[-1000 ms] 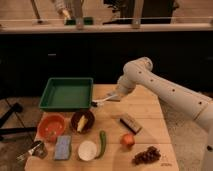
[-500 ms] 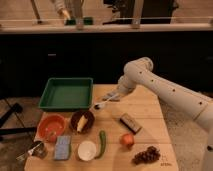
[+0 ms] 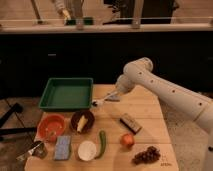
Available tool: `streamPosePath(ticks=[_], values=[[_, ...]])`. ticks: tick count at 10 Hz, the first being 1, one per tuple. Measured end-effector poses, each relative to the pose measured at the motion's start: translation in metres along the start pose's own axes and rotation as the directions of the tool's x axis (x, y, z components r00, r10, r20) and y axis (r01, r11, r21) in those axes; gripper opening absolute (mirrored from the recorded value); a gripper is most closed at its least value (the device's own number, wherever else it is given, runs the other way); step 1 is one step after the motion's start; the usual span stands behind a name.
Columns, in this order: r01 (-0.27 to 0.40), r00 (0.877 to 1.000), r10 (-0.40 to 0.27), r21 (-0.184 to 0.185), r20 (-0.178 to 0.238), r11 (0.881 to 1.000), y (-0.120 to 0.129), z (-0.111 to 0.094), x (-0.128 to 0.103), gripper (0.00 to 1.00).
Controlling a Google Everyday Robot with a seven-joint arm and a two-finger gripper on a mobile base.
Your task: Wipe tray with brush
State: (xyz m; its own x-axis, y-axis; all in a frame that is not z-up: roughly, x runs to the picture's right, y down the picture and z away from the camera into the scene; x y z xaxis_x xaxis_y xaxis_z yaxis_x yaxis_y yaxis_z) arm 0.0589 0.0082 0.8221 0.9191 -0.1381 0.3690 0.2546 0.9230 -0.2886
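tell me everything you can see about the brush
The brush is slim: a white, plastic-looking handle and a small dark head. It slants down to the left, head lowest, just off the green tray's right front corner, above the wooden table. The gripper, right of the tray, grips the handle's far end, jaws shut on it.

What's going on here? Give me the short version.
A white robot arm is reaching over a wooden table. Its pincer is shut on the white handle of a dish brush, held low beside the right front corner of the green tray. The brush's dark head points toward the tray but sits just outside its rim, so the wiping has not begun yet.
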Motion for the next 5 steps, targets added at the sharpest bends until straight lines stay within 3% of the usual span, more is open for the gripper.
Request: streamPosePath(ticks=[3,5], values=[[0.035,0.999,-0.034,0.097,-0.009,0.995,-0.042,0.002,-0.026,0.00],[0.062,0.998,-0.058,0.130,-0.033,0.990,-0.063,0.011,-0.040,0.00]])
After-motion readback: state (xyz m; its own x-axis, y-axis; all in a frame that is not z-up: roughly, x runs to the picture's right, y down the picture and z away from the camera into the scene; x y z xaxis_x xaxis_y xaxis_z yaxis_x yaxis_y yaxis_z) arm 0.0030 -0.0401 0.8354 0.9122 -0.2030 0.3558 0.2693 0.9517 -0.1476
